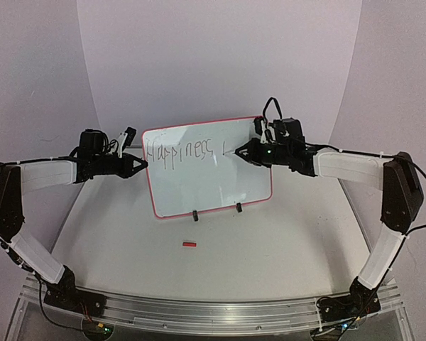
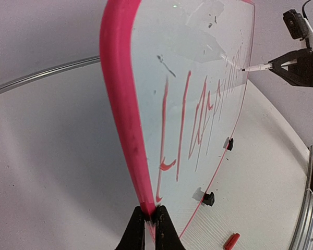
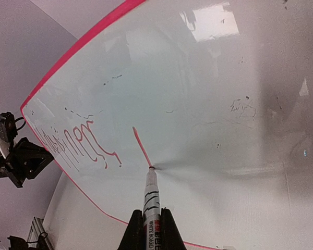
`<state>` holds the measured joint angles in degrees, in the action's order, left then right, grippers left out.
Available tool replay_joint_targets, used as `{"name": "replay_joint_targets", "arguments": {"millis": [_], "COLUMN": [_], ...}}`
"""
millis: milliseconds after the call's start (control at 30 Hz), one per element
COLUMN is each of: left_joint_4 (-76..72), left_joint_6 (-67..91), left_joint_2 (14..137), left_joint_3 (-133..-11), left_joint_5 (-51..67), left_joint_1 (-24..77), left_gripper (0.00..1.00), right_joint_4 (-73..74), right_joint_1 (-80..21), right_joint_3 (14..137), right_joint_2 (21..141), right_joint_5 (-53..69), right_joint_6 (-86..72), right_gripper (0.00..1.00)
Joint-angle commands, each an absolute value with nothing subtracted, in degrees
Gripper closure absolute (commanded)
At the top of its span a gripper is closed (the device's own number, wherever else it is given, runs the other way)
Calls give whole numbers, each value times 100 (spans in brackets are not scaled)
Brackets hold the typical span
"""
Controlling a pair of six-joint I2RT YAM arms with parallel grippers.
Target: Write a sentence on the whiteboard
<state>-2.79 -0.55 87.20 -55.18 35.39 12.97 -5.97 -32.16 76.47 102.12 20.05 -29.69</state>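
Red-framed whiteboard (image 1: 206, 181) stands upright on the desk (image 1: 270, 241), nearer its far edge. Left fingers (image 2: 138, 232) clamp its left edge. Right fingers (image 3: 133, 232) grip the marker (image 3: 151, 200), axis pointing into the whiteboard face, tip touching just right of "Happiness"; the sentence (image 1: 181, 150) should continue rightward.

Backdrop (image 1: 220, 50): plain pale sheet with a faint lilac cast, curving round behind the desk (image 1: 284, 241). Side walls (image 1: 28, 71) read slightly darker and pinker than the centre panel. Desk: white matte top, far corners rounded. In the left wrist view it meets the backdrop along a thin grey curved seam (image 2: 41, 75). Near edge carries a silver metal rail (image 1: 220, 309), slightly bowed in the top view. Light: soft, even, diffuse; only faint shadows on the desk top.
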Motion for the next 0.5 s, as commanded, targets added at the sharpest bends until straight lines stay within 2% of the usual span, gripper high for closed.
{"name": "replay_joint_targets", "arguments": {"millis": [0, 467], "left_joint_4": [-141, -119], "left_joint_6": [-441, -439], "left_joint_2": [8826, 8824], "left_joint_3": [-5737, -5752], "left_joint_5": [3272, 3268], "left_joint_1": [1313, 1317], "left_gripper": [100, 100], "right_joint_4": [-854, -941], "right_joint_1": [-3190, -3186], "right_joint_3": [7723, 8209], "right_joint_2": [9707, 10024], "right_joint_5": [1957, 1890], "right_joint_6": [-3021, -2929], "right_gripper": [100, 100]}}
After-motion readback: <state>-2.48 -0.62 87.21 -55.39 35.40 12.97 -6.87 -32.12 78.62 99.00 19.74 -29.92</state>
